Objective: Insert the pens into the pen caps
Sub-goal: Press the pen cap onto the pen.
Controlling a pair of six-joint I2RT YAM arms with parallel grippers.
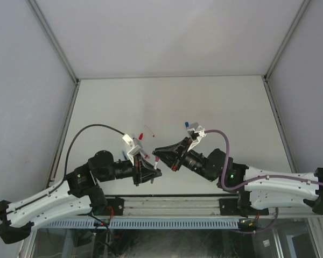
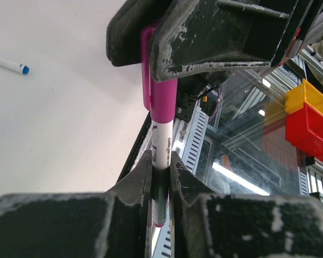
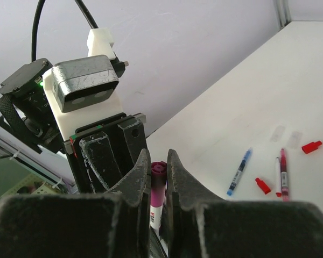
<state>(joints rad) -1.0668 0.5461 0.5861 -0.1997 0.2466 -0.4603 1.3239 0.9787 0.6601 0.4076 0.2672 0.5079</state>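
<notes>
Left gripper (image 2: 160, 164) clamps the white pen (image 2: 161, 141) by its barrel, lower centre of the left wrist view. Right gripper (image 3: 159, 161) grips the magenta cap (image 3: 157, 191), fitted over that pen's end. A blue pen (image 3: 239, 171) lies lower left on the table (image 3: 290, 80).

On my left wrist feed, the magenta pen (image 2: 161, 142) vanishes at its lower end between the jaws of the left gripper (image 2: 161, 166), while the top of its magenta cap (image 2: 162, 99) is masked by the right gripper (image 2: 156, 59). A blue-tipped pen (image 2: 11, 65) runs off the frame's left edge. From overhead, loose pens (image 1: 147, 134) on the bench (image 1: 231, 102) are specks; I cannot tell pen from cap.
</notes>
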